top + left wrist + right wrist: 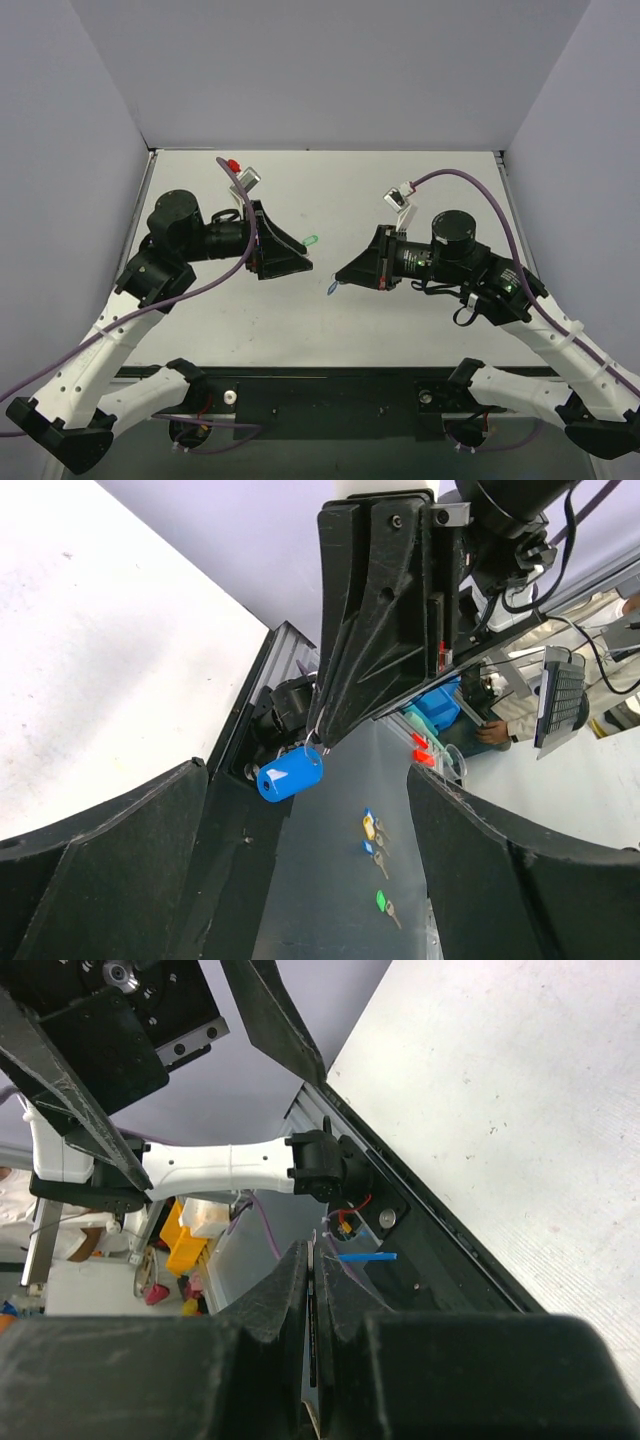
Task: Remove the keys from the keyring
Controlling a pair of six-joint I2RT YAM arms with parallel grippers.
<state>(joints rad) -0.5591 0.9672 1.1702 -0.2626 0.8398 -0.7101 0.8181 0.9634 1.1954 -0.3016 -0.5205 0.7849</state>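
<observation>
My right gripper (341, 275) hovers over the middle of the table. In the right wrist view its fingers (292, 1290) are shut on a thin flat metal strip, apparently the key (315, 1310) seen edge-on. The blue keyring tag (331, 288) hangs just below its tip on a thin wire ring. It shows edge-on in the right wrist view (368, 1256) and as a blue oval in the left wrist view (290, 773). My left gripper (305, 258) faces the right one, a short gap from the tag. It is open wide and empty (308, 780).
A green tag (310, 241) lies on the white table (400, 200) just beyond the left gripper's tip. Grey walls enclose the back and sides. Past the table's near edge, several other tagged keys (372, 830) lie on a lower grey surface.
</observation>
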